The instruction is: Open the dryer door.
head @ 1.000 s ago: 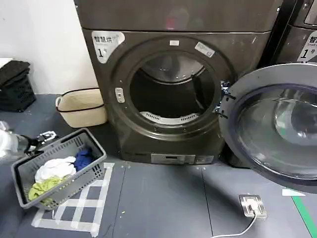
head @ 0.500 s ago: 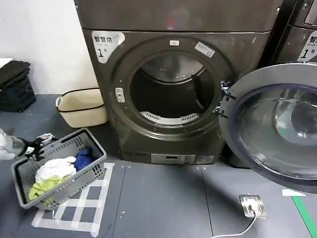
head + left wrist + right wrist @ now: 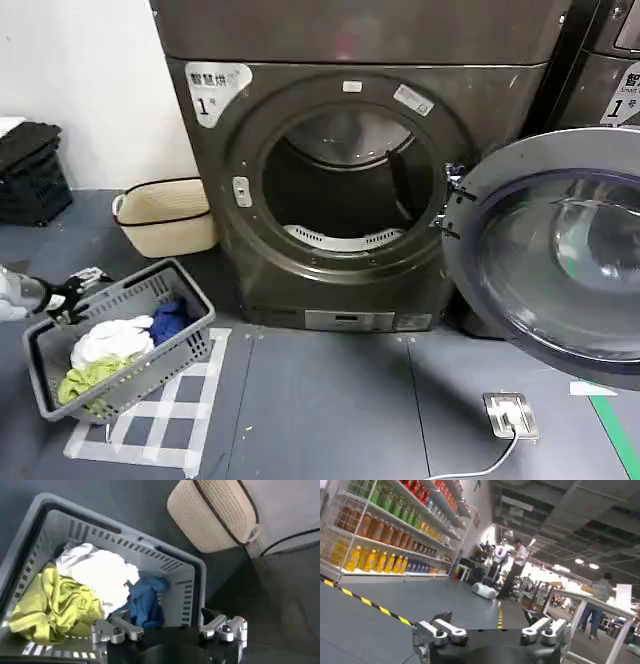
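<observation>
glossy glass dryer door, matt grey plastic basket, soft cloth inside, woven cream hamper.

the left arm enters low at the left edge of the head view, its pale forearm ending in the left gripper, fingers spread apart and holding nothing. in the right wrist view the right gripper sits at the bottom of the frame, fingers wide apart and empty.
</observation>
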`<action>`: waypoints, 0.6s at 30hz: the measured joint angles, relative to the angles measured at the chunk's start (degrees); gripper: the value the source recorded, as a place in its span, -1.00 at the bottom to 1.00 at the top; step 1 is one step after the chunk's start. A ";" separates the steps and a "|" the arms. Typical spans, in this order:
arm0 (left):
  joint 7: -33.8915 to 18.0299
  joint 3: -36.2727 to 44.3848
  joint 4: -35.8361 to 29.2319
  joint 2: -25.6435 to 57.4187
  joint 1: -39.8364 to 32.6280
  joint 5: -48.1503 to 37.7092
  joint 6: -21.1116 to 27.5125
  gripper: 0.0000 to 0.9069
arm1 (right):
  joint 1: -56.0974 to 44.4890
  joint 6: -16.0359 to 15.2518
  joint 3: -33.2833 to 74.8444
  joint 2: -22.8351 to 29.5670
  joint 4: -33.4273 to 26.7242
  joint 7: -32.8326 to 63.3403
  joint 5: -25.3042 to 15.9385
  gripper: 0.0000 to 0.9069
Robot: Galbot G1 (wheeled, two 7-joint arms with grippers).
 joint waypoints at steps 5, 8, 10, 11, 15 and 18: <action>0.41 0.56 0.60 0.22 0.24 1.42 0.19 1.00 | -0.15 0.02 0.00 -0.07 -0.53 0.09 -0.09 1.00; 0.69 0.67 0.84 0.22 0.22 1.37 0.42 1.00 | -0.13 0.08 0.01 -0.09 -0.67 0.10 -0.15 1.00; 0.85 0.92 1.05 0.22 0.19 1.81 0.47 1.00 | -0.09 0.12 0.00 -0.09 -0.68 0.09 -0.16 1.00; 0.86 1.02 1.20 0.21 0.17 1.95 0.49 1.00 | -0.09 0.15 0.00 -0.10 -0.68 0.07 -0.16 1.00; 0.99 1.10 1.25 0.20 0.67 2.63 0.61 1.00 | -0.08 0.30 -0.01 -0.18 -0.72 0.03 -0.17 1.00; 1.07 1.18 0.81 0.38 1.29 2.47 0.52 1.00 | -0.08 0.72 0.02 -0.18 -0.84 -0.08 -0.21 1.00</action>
